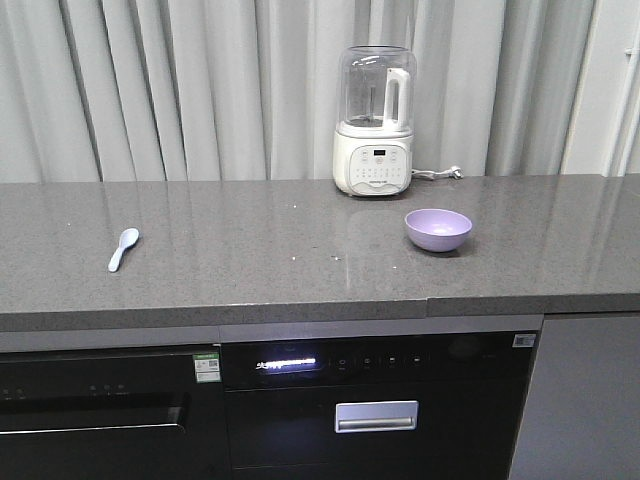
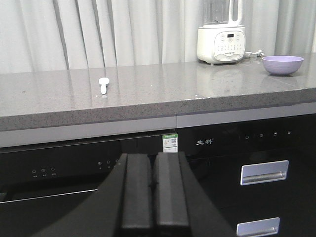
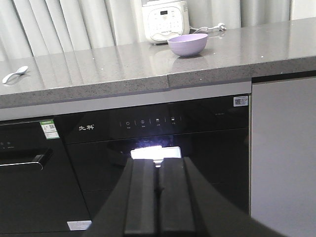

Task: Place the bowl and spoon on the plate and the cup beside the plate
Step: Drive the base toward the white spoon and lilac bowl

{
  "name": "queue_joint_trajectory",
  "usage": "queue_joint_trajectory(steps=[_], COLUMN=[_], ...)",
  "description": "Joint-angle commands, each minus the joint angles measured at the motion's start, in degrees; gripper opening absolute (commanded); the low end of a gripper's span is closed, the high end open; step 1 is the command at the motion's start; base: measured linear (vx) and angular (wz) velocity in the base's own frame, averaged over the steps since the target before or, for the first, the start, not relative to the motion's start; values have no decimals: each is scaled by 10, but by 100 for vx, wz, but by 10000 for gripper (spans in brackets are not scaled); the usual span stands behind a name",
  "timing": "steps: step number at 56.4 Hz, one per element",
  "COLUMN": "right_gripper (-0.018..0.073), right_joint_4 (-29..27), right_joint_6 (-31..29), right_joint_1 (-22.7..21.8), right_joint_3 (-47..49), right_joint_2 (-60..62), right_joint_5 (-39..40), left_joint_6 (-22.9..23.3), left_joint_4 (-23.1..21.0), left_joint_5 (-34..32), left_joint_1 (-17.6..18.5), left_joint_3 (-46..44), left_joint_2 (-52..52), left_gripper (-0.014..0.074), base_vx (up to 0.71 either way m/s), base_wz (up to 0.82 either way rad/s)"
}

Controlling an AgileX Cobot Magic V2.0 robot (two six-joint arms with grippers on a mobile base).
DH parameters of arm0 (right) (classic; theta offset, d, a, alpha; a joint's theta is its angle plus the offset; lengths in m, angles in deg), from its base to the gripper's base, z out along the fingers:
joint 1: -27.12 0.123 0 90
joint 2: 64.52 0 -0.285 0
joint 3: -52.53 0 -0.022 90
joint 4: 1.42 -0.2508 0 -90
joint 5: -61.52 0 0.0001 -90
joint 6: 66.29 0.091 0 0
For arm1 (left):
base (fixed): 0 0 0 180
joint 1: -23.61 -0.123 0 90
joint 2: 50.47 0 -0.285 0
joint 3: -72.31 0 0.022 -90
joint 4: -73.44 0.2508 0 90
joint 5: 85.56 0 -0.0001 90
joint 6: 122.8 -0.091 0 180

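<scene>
The left pincer (image 2: 153, 160) and right pincer (image 3: 158, 165) are pressed together, so the right one should spread before gripping the bowl (image 1: 438, 229) in front of the blender (image 1: 376, 120).

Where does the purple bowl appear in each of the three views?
Front view: bowl right of centre, before the white blender.
Left wrist view: bowl far right, right of the blender.
Right wrist view: bowl top centre, by the blender.
Shared landmark: the blender.

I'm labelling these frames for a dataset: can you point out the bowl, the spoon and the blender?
bowl (image 1: 437, 236), front view, on its front outer wall.
spoon (image 1: 123, 248), front view, where scoop meets handle.
blender (image 1: 374, 168), front view, on its white base.
</scene>
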Motion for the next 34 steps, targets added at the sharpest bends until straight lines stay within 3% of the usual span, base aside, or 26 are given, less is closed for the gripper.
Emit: queue_joint_trajectory(steps=[1,34], right_gripper=[-8,-8], right_joint_4=[4,4], right_joint_6=[-2,-2], right_joint_1=[0,0], right_joint_3=[-3,-3], right_joint_2=[3,3], right_joint_5=[45,45], left_joint_6=[1,1], left_joint_4=[-3,-3], left_joint_5=[-45,-45], left_joint_1=[0,0], left_joint_3=[-15,-15], left_joint_2=[-9,-9], left_gripper=[-6,-6], base_vx=[0,0], base_wz=[0,0])
